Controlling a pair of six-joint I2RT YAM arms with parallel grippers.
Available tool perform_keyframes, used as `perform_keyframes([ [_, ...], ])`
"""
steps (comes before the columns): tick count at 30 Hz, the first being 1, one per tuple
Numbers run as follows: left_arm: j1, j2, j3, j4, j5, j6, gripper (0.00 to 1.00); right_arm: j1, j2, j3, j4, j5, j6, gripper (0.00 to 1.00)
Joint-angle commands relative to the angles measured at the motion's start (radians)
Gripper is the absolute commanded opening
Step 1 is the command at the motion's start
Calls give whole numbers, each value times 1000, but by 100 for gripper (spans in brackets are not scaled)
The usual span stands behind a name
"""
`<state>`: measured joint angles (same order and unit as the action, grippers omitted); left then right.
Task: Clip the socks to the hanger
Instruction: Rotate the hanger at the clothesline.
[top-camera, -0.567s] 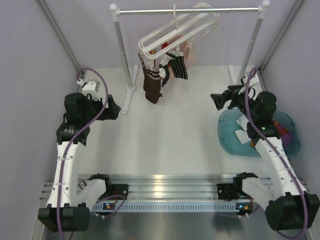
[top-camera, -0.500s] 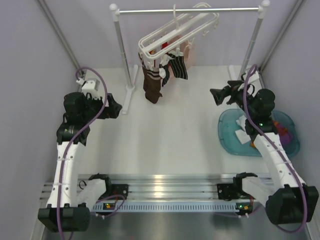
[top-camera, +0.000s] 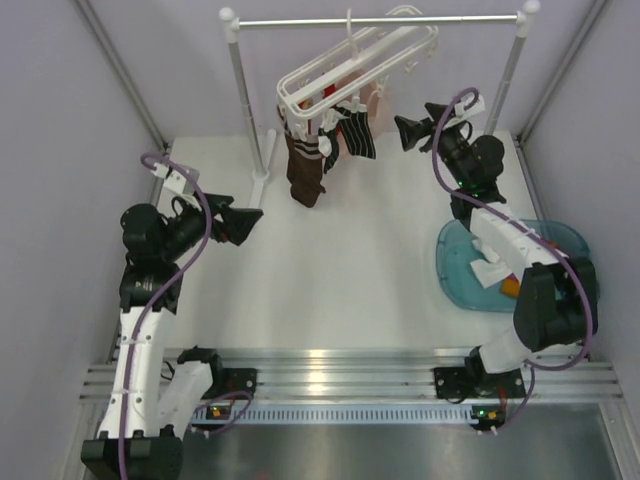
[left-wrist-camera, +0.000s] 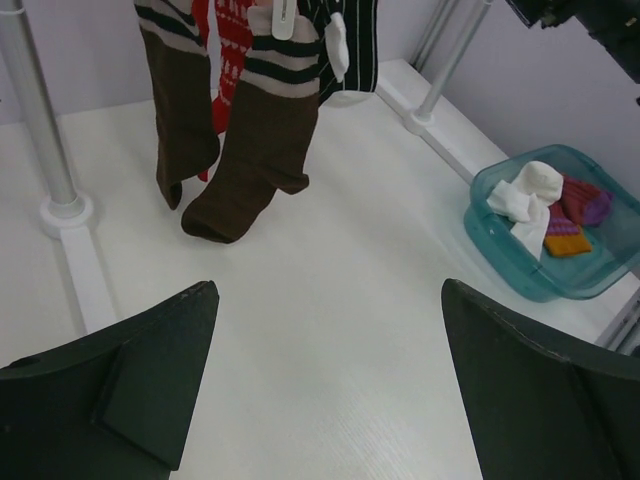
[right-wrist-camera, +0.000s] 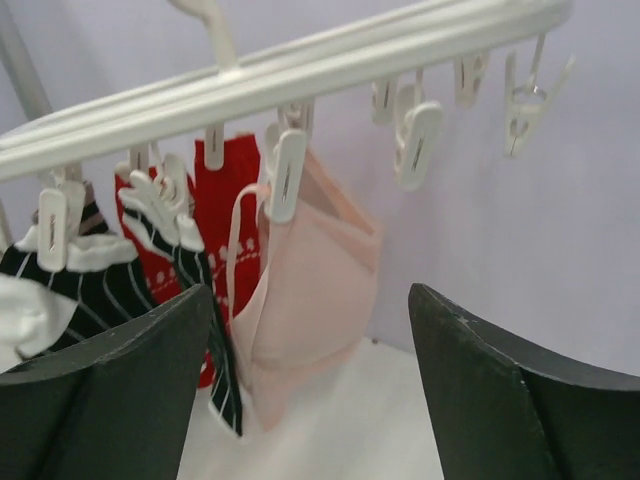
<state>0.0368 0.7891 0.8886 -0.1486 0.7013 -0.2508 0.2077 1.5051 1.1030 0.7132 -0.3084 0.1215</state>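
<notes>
The white slatted hanger (top-camera: 355, 60) hangs from the silver rail. It also shows in the right wrist view (right-wrist-camera: 300, 75). Clipped to it are brown striped socks (top-camera: 305, 165), dark striped socks (top-camera: 355, 135), red socks (right-wrist-camera: 225, 210) and a pink sock (right-wrist-camera: 310, 290). Empty clips (right-wrist-camera: 415, 145) dangle at its right end. My right gripper (top-camera: 405, 131) is open and empty, raised just right of the hanging socks. My left gripper (top-camera: 245, 222) is open and empty over the table's left side. White (left-wrist-camera: 525, 195), purple (left-wrist-camera: 582, 200) and orange (left-wrist-camera: 567, 243) socks lie in the teal basin (left-wrist-camera: 500, 250).
The silver rail (top-camera: 380, 20) stands on two white posts (top-camera: 245, 110) at the back. The teal basin (top-camera: 455, 270) sits at the right, under my right arm. Grey walls close in both sides.
My right gripper has swung up from over the basin to the hanger's right end. My left gripper has moved right, toward the table's middle. Both are open throughout.
</notes>
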Motion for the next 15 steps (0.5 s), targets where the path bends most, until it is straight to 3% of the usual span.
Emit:
perform_keyframes([
  [1,2,-2,-11,109,82,-38,98,25,67,104,209,77,-68,77],
  [3,2,-1,-13,124,86,-51,98,25,127,155,239,113,-78,67],
  [6,0,10,-8,135,87,-61,98,25,200,214,270,137,-85,63],
  [15,2,44,6,195,98,-96,98,27,382,400,278,169,-65,64],
])
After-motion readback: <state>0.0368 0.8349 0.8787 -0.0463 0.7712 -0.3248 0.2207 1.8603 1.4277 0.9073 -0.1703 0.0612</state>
